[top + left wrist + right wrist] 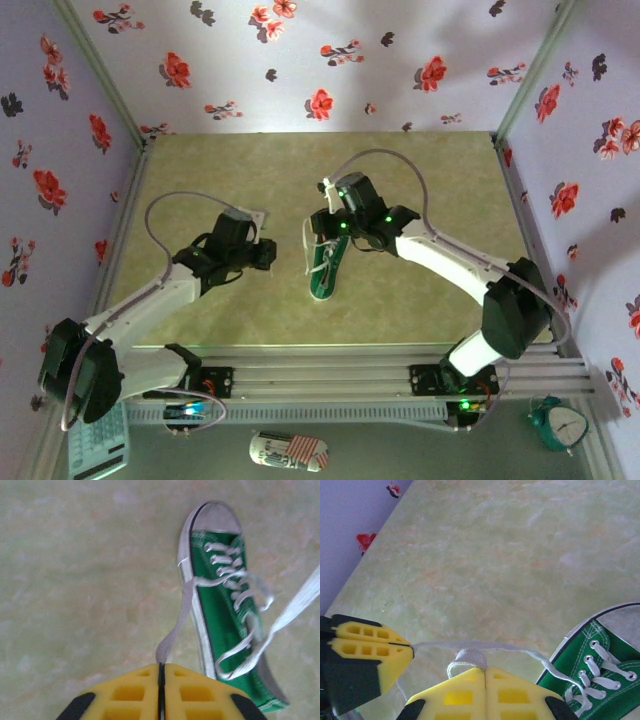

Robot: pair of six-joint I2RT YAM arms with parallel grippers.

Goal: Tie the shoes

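Observation:
The green sneaker (325, 272) lies mid-table, its white toe cap away from the arms' bases. In the left wrist view the shoe (220, 610) is ahead and to the right. My left gripper (161, 665) is shut on a white lace (184, 605) that rises from the shoe's side. A second lace strand (300, 602) leaves the frame at right. My right gripper (485, 669) is shut on a folded lace loop (468, 657), with the shoe (605, 680) at lower right. The left gripper's yellow fingers (370, 647) pinch a slack lace (485, 645) there. From above, the left gripper (268, 252) and right gripper (325, 218) flank the shoe's far end.
Floral walls (320, 60) enclose the green table (250, 170). In front of the metal rail (330, 365) lie a white striped patterned oblong thing (288, 450), a teal alarm clock (555, 425) and a pale keypad (95, 445).

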